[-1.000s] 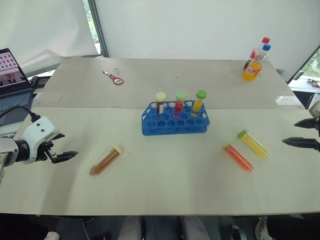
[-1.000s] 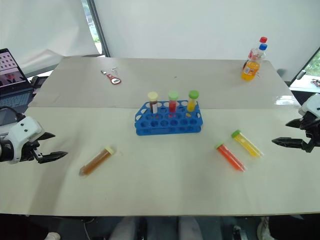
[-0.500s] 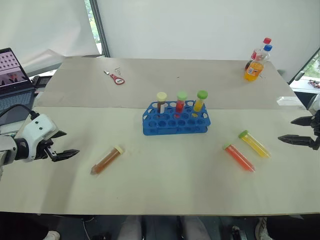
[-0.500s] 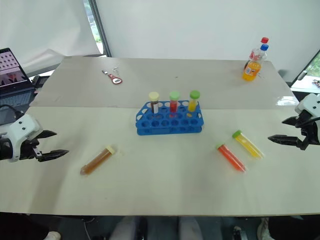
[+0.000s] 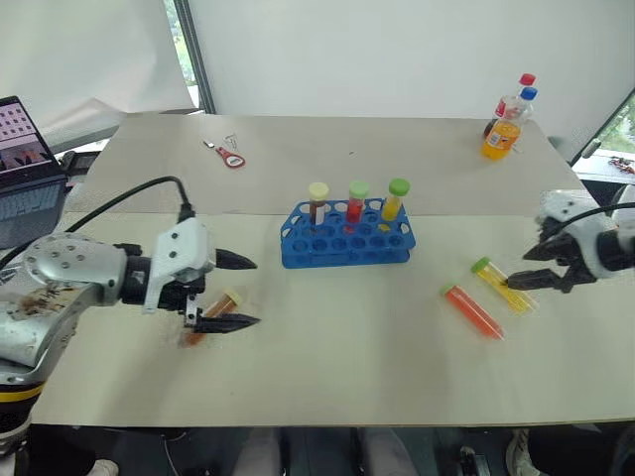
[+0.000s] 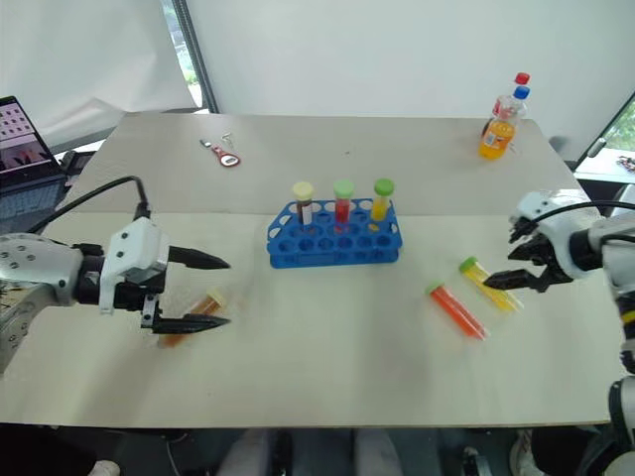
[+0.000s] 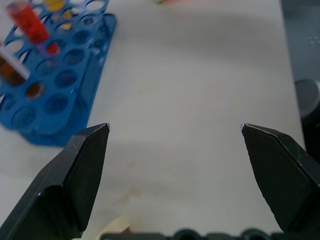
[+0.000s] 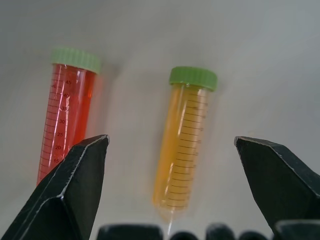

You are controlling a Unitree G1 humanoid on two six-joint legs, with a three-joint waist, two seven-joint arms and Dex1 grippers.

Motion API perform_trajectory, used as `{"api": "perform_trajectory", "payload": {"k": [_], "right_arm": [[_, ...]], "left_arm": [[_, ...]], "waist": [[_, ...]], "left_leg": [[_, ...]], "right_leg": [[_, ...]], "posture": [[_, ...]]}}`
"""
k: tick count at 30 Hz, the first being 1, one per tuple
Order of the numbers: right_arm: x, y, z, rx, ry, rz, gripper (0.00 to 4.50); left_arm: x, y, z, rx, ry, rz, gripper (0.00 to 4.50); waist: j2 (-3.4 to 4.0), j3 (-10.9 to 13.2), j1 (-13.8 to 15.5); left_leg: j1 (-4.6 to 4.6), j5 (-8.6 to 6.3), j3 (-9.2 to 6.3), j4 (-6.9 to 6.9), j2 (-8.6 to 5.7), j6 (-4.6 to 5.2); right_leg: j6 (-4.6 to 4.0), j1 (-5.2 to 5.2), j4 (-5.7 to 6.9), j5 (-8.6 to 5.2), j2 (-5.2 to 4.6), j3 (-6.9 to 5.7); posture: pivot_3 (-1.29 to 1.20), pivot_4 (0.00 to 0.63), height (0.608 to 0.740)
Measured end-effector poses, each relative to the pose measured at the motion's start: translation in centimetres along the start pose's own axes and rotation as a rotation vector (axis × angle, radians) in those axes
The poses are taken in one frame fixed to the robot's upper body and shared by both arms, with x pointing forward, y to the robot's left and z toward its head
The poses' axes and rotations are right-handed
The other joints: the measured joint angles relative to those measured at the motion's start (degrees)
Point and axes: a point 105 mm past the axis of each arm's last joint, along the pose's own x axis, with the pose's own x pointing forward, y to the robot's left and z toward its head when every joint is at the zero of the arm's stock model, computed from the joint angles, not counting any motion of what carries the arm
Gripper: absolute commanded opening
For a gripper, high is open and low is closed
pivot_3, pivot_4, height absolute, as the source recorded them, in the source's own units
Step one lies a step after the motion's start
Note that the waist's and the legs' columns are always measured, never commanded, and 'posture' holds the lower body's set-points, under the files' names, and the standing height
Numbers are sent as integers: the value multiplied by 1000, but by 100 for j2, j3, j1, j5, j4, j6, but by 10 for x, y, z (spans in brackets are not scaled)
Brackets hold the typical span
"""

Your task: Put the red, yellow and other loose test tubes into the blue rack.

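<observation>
Both grippers stand wide open and empty: the left gripper (image 5: 234,291) over the brown test tube (image 5: 227,300), the right gripper (image 8: 172,150) above the yellow test tube (image 8: 182,142).

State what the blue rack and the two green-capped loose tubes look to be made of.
Blue rack: likely moulded plastic, uniform glossy blue with round holes. Yellow tube and red tube: clear walls showing coloured liquid and printed graduations, probably plastic, possibly glass; ribbed green caps look plastic.

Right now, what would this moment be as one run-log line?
left gripper open over brown tube | right gripper open over yellow tube | red tube loose | blue rack holds three
</observation>
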Motion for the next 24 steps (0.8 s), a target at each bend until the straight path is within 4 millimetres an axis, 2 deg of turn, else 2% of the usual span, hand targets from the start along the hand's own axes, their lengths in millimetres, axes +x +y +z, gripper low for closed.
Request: {"api": "perform_trajectory", "payload": {"k": [4,8,11,15,16,17,19,24], "right_arm": [[16,-5,4,-9,72,-25,4470],[26,-14,-2,-1,125,-73,4470],[30,-18,-8,24,149,-91,3614],[36,-17,-12,43,156,-73,2226],[36,-17,-12,45,156,-72,2042],[36,-17,-13,48,157,-72,1551],[36,-17,-12,49,156,-69,1042],[36,-15,-6,25,131,-67,996]], "left_arm": [[10,-9,16,63,-40,-58,4500],[12,-10,19,64,-42,-54,4500],[14,-10,20,73,-46,-42,4500],[17,-12,20,66,-46,-43,4500],[18,-12,20,64,-45,-43,4500],[18,-12,20,63,-45,-42,4500],[18,-10,21,71,-45,-40,4500],[18,-4,18,85,-35,-14,4500]], "waist": [[0,0,9],[0,0,14],[0,0,9],[0,0,0],[0,0,-2],[0,0,-1],[0,0,4],[0,0,0]], "left_leg": [[-4,0,-3,4,-3,0],[-5,0,-6,3,-3,0],[-6,1,-7,3,-3,-1],[-3,1,-8,3,-3,-1],[-2,1,-8,4,-3,-1],[-2,1,-8,4,-3,-2],[-1,1,-9,4,-4,-2],[-2,1,-9,3,-3,-2]], "right_leg": [[0,1,-3,0,-1,-1],[0,1,-4,0,-1,-3],[0,2,-5,0,-1,-3],[0,3,-3,0,0,-3],[0,4,-2,0,0,-3],[0,5,-2,1,0,-3],[0,6,-2,0,0,-3],[0,4,-2,0,1,-3]], "posture": [[0,150,733],[0,150,733],[0,150,733],[0,150,733],[0,150,733],[0,150,733],[0,150,733],[0,150,733]]}}
